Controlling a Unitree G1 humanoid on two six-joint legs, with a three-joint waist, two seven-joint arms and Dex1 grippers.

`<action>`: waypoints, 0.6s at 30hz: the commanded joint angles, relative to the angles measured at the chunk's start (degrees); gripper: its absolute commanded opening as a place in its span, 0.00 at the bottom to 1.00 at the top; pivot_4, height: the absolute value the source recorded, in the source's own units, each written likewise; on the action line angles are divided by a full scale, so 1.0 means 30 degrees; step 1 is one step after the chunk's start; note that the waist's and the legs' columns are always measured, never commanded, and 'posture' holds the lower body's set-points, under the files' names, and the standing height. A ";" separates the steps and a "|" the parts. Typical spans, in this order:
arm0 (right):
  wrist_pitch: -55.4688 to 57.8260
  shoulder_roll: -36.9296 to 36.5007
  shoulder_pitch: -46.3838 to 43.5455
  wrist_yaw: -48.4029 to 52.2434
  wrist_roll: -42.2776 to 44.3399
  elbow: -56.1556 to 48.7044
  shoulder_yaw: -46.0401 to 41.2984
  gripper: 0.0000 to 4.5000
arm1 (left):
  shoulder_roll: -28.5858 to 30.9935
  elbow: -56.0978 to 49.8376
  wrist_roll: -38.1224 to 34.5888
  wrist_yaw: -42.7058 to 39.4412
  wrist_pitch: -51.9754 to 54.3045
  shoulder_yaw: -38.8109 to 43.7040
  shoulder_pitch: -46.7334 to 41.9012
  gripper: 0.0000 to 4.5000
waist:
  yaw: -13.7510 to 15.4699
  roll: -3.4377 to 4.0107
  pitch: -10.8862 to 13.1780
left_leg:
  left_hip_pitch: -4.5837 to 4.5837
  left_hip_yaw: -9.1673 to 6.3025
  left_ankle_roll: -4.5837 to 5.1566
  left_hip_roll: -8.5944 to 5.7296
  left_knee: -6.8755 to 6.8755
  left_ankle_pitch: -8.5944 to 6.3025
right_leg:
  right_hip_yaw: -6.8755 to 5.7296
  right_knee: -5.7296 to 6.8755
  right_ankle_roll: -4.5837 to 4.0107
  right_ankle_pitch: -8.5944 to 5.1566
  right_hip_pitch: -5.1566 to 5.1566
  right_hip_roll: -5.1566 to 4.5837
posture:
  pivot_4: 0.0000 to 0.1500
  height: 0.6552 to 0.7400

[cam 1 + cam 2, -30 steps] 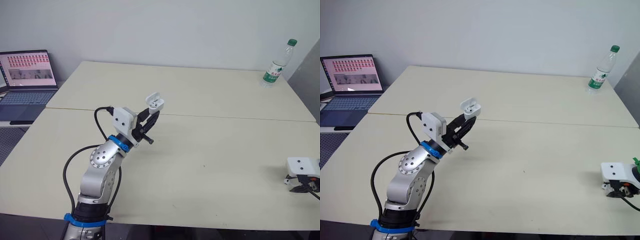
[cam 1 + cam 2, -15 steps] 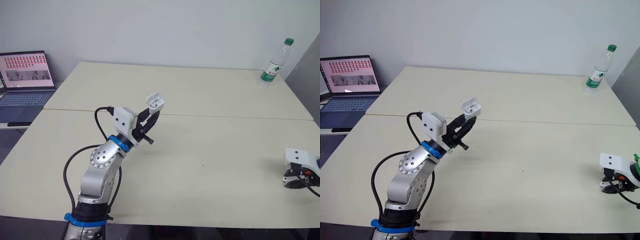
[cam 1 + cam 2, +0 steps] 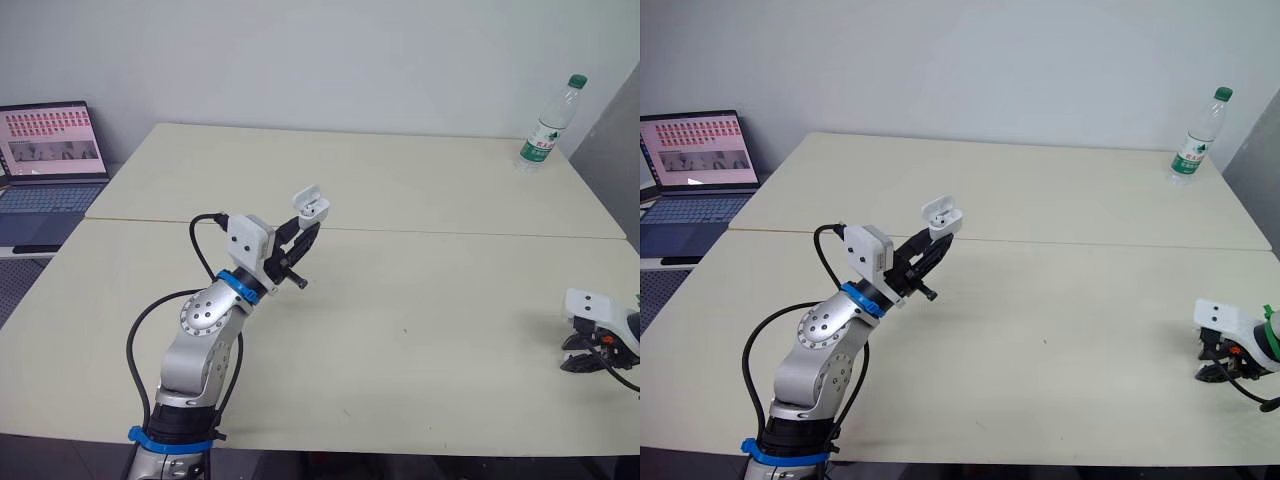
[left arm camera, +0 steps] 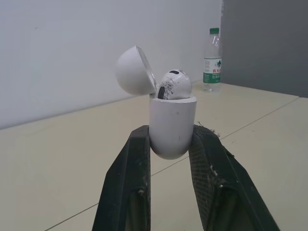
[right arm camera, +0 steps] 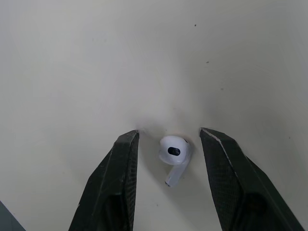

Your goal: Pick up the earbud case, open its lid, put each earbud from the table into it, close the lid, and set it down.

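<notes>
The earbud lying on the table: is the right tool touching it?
Apart. The right wrist view shows the earbud lying between the right tool's open fingers, with bare table visible on both sides of it.

Left arm bent and raised; black two-finger left gripper (image 3: 306, 225) clamps glossy white earbud case (image 4: 172, 125). Black two-finger right gripper (image 5: 167, 134) low, pointing down, fingers spread.

Smooth glossy white plastic earbud case (image 4: 172, 130); glossy white plastic earbud (image 5: 174, 150); matt cream tabletop (image 5: 96, 72); black gripper fingers (image 5: 115, 192) matt, finely textured
</notes>
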 commanded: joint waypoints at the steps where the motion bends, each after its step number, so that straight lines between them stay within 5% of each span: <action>1: -0.1276 -0.0362 0.0026 -0.0234 -0.0521 0.0667 0.0115 0.46 | 0.0076 -0.0579 -0.0010 -0.0037 -0.0384 0.0074 -0.0050 0.17 | 0.0001 0.0000 0.0000 | 0.0001 0.0003 0.0000 0.0000 0.0001 0.0000 | 0.0003 0.0000 0.0001 0.0000 0.0000 0.0000 | 1.00 1.00; 18: -0.0875 -0.0367 0.0400 -0.0352 -0.0626 0.0913 0.0090 0.46 | 0.0087 -0.0437 -0.0021 -0.0185 -0.0434 0.0130 -0.0155 0.17 | 0.0046 -0.0002 0.0000 | -0.0005 0.0009 0.0001 -0.0008 0.0005 0.0000 | 0.0017 -0.0005 0.0012 0.0004 0.0002 -0.0003 | 1.00 1.00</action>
